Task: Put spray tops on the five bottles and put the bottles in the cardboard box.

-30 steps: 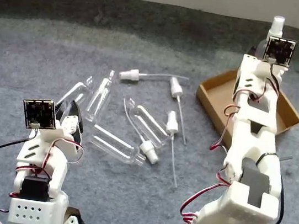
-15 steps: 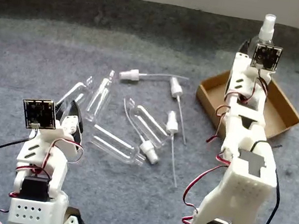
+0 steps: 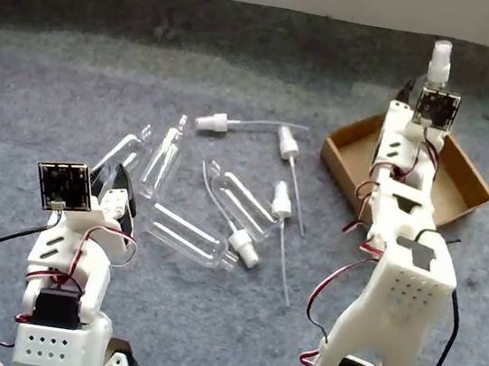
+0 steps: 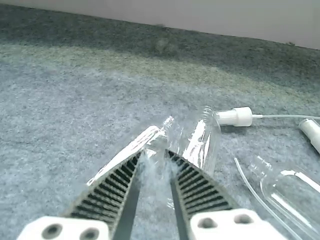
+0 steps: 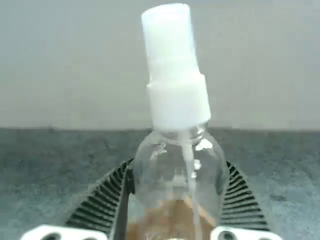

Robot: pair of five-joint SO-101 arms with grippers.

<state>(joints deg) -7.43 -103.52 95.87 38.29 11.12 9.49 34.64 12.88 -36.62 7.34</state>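
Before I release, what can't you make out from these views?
Cardboard box floor: the right arm covers most of it in the high view; contents hidden.
Capped bottle base: cut off by the right wrist view's edge.
Left gripper: whether it grips the clear bottle, blurred in the left wrist view.

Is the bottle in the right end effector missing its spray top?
No, a white spray top sits on the neck of the clear bottle clamped in the right end effector.
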